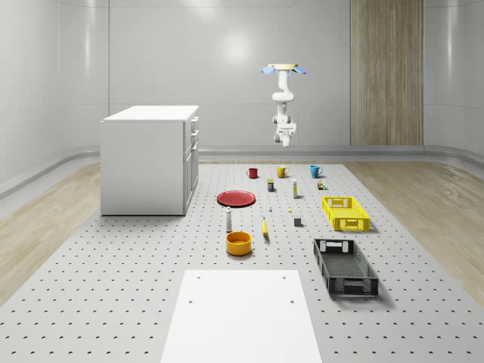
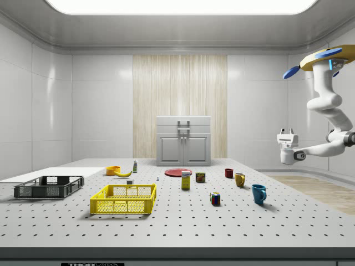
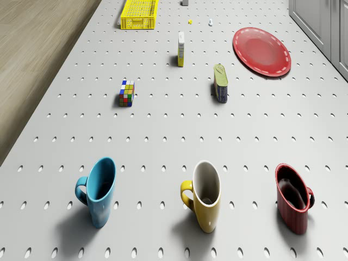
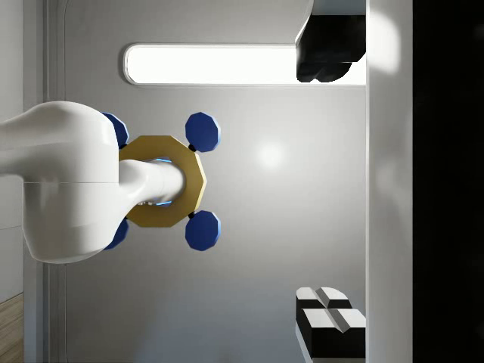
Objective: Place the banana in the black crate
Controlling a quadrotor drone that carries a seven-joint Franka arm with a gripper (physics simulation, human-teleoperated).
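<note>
Drone (image 1: 283, 69) hovers high above the far edge of the table, beyond the row of three mugs; arm hangs folded below it, gripper (image 2: 286, 134) pointing upward, fingers (image 4: 327, 318) spread wide with nothing between them. Banana (image 1: 265, 227) lies flat on the table just beside the orange bowl (image 1: 238, 243), well apart from the gripper. Black crate (image 1: 345, 266) sits on the other side of the banana from the bowl, near the yellow crate (image 1: 345, 212). Risks, as judged: long descent over a cluttered stretch, so the arm could clip the mugs, the red plate (image 1: 237, 198) or the small bottle (image 1: 228, 220) standing near the banana; a banana lying low could roll or slip from a two-finger pinch; drone sway may knock the bowl. Surface: pale grey perforated table (image 1: 113, 302) with a plain white panel (image 1: 242, 314) at the near edge, beyond the bowl from the drone. Room: white cabinet (image 1: 151, 159) on the table beyond the red plate, grey walls, wood-panelled strip, wooden floor around.
</note>
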